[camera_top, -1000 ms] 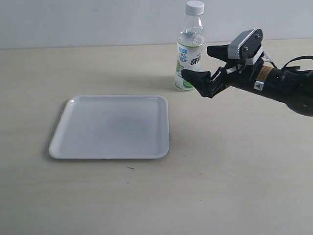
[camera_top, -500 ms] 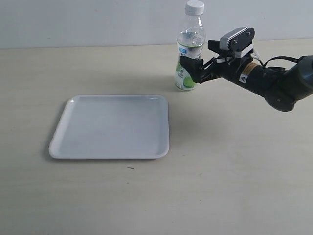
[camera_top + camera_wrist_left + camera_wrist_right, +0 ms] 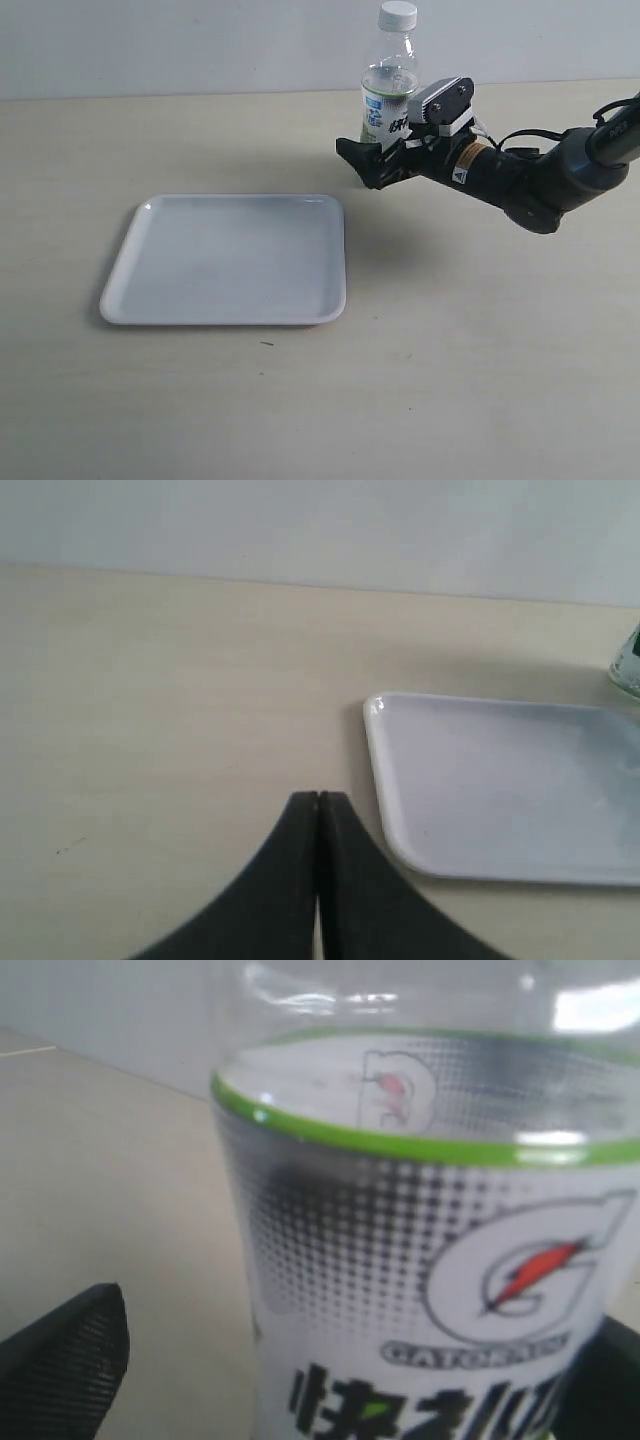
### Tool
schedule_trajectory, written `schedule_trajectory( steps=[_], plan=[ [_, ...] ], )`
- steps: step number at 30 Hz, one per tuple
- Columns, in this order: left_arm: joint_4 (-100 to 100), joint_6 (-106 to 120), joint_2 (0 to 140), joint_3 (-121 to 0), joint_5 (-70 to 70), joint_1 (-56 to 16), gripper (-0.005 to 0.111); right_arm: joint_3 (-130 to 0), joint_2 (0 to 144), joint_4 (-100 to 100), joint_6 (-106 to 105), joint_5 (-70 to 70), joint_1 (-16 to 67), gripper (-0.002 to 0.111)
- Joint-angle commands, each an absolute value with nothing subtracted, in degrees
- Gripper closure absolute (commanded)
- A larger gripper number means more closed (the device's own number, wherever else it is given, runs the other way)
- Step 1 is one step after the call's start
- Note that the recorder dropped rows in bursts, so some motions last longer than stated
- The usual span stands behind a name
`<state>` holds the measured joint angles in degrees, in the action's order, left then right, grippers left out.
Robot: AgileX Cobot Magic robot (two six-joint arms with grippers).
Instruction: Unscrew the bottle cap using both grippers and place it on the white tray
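Note:
The clear bottle stands upright at the back of the table, its white bottle cap screwed on top. My right gripper is open and straddles the bottle's lower labelled part. One black finger shows in front; the other is hidden behind the bottle. In the right wrist view the bottle fills the space between the fingers, with a gap beside the finger. The white tray lies left of the bottle. My left gripper is shut on nothing, above bare table near the tray's corner.
A pale wall runs behind the beige table. The right arm reaches in from the right edge, trailing a black cable. The left arm is out of the exterior view. A sliver of the bottle shows at the left wrist view's edge.
My right gripper has moved left and slightly down, from beside the bottle to straddling its lower part. The bottle, tray and left gripper have not moved.

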<state>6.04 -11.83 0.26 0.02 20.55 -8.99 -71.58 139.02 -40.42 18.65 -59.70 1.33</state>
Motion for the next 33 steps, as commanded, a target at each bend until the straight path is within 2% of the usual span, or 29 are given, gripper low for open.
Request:
schedule_trajectory(
  steps=[1, 4, 6, 10, 18, 33],
  plan=[
    [6.06, -12.29, 0.00, 0.00, 20.23, -9.28, 0.107, -71.88, 138.90, -38.34, 18.67, -58.75, 1.36, 0.023],
    [6.06, -12.29, 0.00, 0.00, 20.23, -9.28, 0.107, -71.88, 138.90, -37.60, 18.67, -58.75, 1.36, 0.043],
    [6.06, -12.29, 0.00, 0.00, 20.23, -9.28, 0.107, -71.88, 138.90, -37.35, 18.55, -58.75, 1.36, 0.062],
    [6.06, -12.29, 0.00, 0.00, 20.23, -9.28, 0.107, -71.88, 138.53, -39.98, 18.15, -58.75, 1.36, 0.109],
    [6.06, -12.29, 0.00, 0.00, 20.23, -9.28, 0.107, -71.78, 133.40, -54.87, 18.06, -54.53, 1.36, 0.108],
    [6.06, -12.29, 0.00, 0.00, 20.23, -9.28, 0.107, -71.78, 132.73, -54.80, 17.17, -52.16, 1.36, 0.108]
  ],
)
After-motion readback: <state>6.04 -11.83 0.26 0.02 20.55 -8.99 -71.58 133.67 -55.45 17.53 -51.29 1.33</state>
